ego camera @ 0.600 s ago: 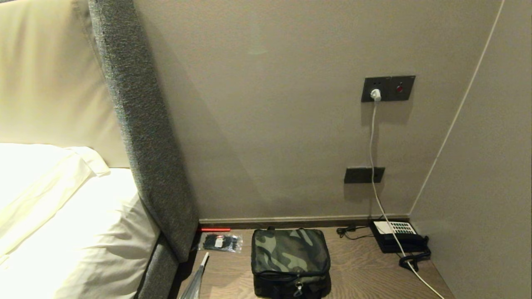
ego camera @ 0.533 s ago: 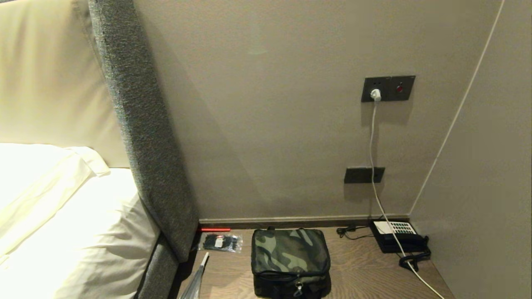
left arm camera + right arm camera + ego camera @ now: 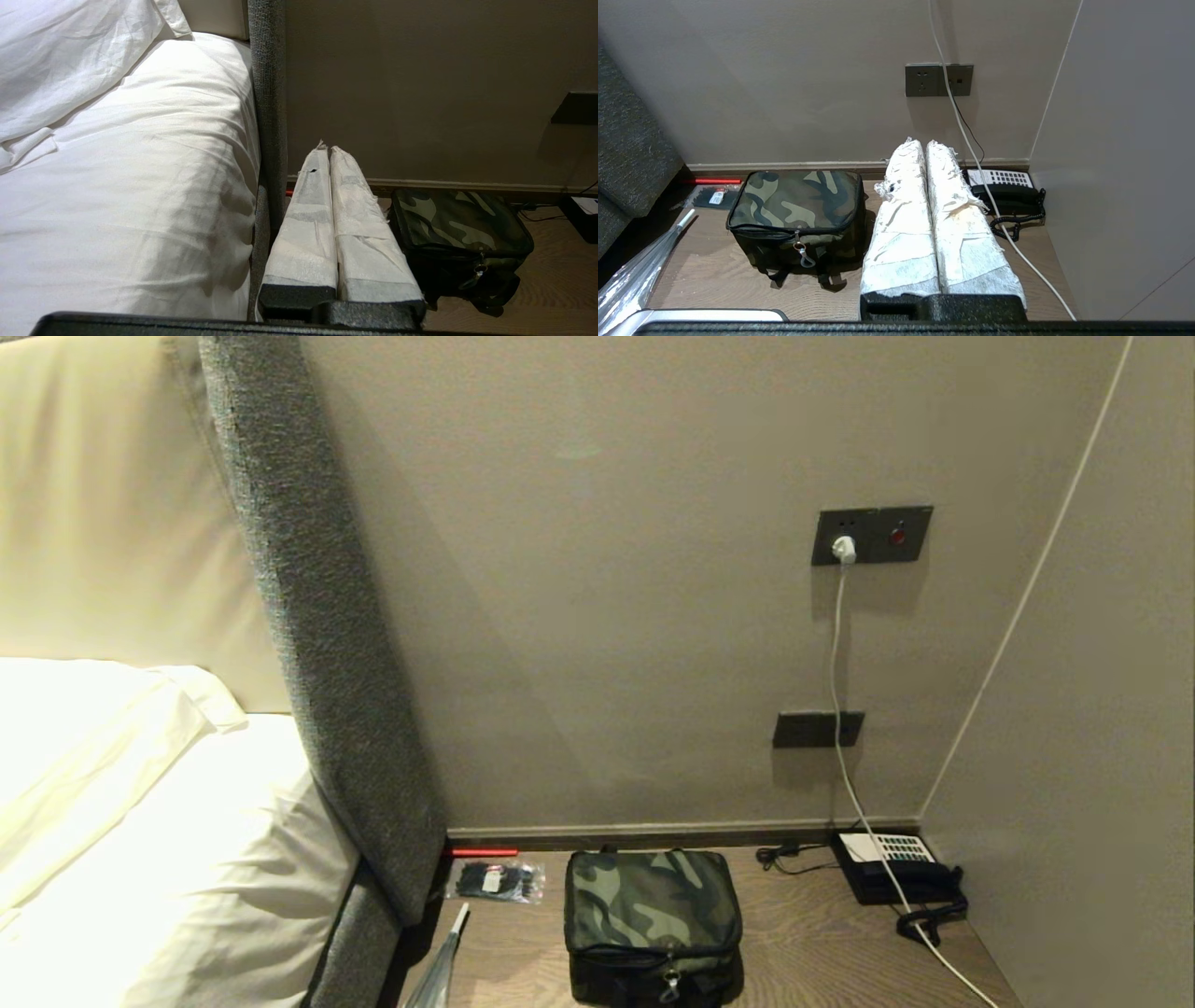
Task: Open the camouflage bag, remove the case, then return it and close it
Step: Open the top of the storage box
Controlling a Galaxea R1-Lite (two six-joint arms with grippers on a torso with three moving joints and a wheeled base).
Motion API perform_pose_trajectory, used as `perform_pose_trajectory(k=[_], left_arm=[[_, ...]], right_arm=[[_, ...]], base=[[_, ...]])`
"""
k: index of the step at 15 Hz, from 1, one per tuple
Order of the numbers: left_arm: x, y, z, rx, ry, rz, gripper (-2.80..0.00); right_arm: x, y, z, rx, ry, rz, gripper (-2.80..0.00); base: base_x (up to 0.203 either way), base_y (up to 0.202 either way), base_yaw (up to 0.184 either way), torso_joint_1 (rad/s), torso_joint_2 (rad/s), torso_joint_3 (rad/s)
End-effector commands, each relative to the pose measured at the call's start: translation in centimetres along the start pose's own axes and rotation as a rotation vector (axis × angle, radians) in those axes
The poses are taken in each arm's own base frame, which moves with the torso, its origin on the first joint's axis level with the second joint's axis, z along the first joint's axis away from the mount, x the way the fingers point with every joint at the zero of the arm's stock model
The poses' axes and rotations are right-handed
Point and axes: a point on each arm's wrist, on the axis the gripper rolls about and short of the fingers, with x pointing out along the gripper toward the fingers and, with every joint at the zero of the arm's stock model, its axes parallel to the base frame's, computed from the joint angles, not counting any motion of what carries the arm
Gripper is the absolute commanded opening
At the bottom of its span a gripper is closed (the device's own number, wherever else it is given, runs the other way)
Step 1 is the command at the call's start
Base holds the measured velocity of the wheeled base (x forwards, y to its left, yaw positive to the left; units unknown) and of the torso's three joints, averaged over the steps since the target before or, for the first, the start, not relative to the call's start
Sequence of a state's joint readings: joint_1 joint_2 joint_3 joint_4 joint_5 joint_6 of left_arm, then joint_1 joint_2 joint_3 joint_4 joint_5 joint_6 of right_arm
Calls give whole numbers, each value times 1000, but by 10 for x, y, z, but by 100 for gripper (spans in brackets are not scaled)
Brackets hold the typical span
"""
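The bed (image 3: 140,821) with white linen lies left of the camouflage bag (image 3: 652,922), a grey upholstered headboard panel (image 3: 317,644) between them. The desk (image 3: 812,952) of wood grain carries the camouflage bag upright near the wall, its lid zipped shut; the case is not visible. Right of the bag, in the corner, sits a black telephone (image 3: 894,870), with a white cable (image 3: 837,653) running up to a wall socket (image 3: 870,534). Left of the bag lie a clear packet of black zip ties (image 3: 498,880) and a red stick (image 3: 482,851). The left pincer (image 3: 327,151) hangs left of the bag, fingers pressed together, holding nothing. The right pincer (image 3: 923,143) hangs right of it, closed likewise, empty.
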State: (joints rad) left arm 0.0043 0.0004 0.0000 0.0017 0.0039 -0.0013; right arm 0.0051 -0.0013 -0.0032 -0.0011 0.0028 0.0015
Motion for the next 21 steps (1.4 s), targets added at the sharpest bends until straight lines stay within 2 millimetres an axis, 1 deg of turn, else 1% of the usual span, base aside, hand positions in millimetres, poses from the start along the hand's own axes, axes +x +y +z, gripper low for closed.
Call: perform_pose_trajectory(k=[1,21], left_arm=[[0,0,-1,0,1,1,-280],[0,0,0,0,-1,1,-280]], right_arm=[[0,0,0,0,1,1,-280],[0,0,0,0,1,1,-280]], base=[[0,0,0,0,0,0],[0,0,0,0,0,0]])
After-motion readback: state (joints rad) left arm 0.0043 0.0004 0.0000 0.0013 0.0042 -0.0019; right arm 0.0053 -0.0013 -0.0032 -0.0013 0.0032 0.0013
